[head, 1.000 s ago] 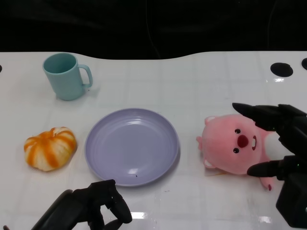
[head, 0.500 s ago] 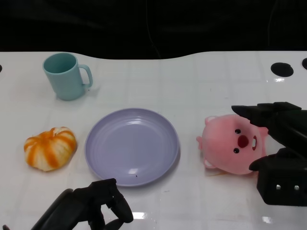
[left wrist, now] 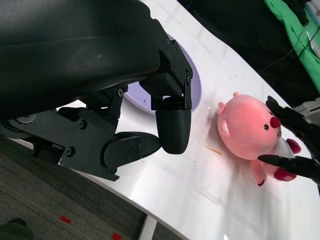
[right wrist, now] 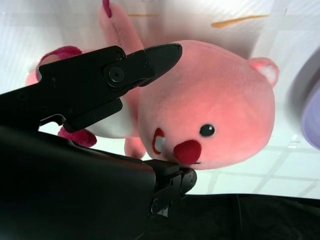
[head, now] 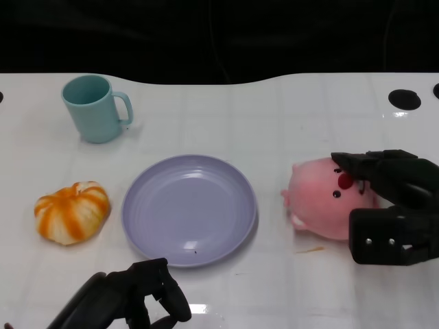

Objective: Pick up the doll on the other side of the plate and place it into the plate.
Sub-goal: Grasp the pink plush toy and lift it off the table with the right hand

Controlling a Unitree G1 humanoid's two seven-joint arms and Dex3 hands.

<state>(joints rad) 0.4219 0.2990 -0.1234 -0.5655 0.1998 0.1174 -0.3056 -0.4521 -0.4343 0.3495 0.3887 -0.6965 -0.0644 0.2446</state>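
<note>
One doll [head: 322,202], one plate [head: 188,209], right hand [head: 384,205] around the doll.

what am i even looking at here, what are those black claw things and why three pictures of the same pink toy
The black things are the two hands of a humanoid robot at a white table. One picture looks down from its head; the other two come from cameras at each wrist, so they appear tilted.

On the table stand a teal mug, an orange pumpkin toy, a purple plate and a pink doll.

The right hand has its fingers around the doll, one along its back and one by its face; whether it grips firmly cannot be told. The left hand rests curled near the plate and holds nothing.
</note>
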